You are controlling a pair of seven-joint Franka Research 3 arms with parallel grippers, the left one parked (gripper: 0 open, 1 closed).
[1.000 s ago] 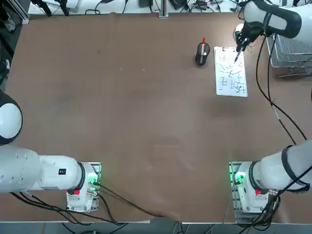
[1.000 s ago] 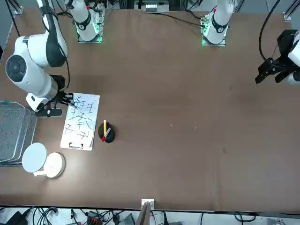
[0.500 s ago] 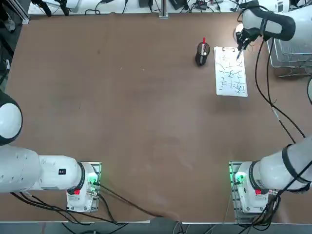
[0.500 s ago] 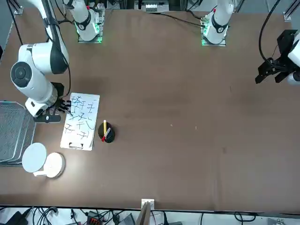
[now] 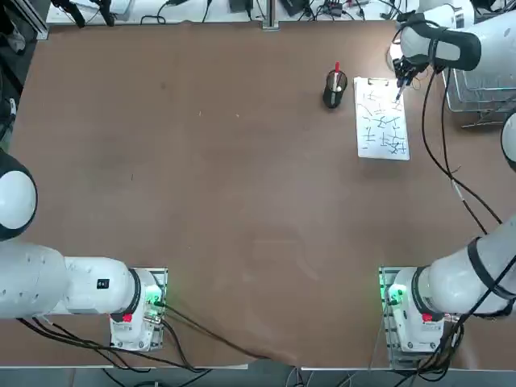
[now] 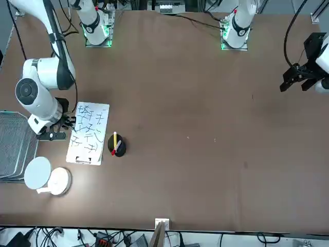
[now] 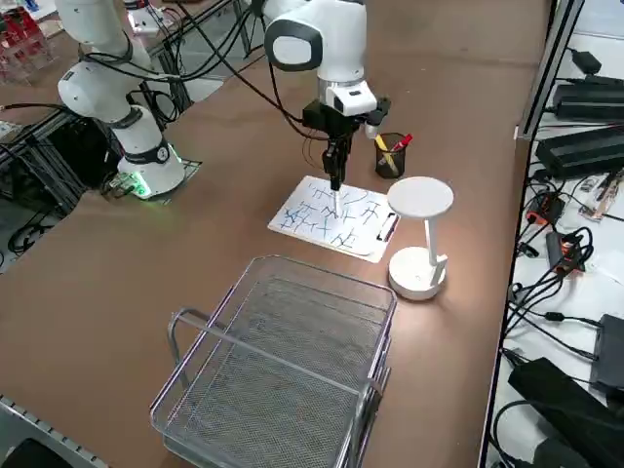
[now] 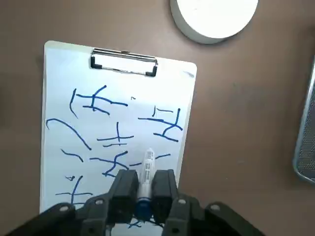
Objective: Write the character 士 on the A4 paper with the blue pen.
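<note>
Your right gripper (image 8: 143, 189) is clamped tight on the blue pen (image 8: 146, 169), which stands between the two fingers with its long axis pointing down at the A4 paper (image 7: 331, 216). In the side view the tip looks to be at or just above the sheet; you cannot tell from here whether it touches. The paper lies flat on the table (image 5: 242, 177), near the edge that faces the wire basket (image 7: 283, 380), with its clip (image 8: 124, 62) at the short end nearest the white lamp (image 7: 419, 234). From the wrist view, the pen sits over strokes already drawn, and the barest patch of paper lies ahead of the tip, toward the clip. That is probably where your next character fits.
</note>
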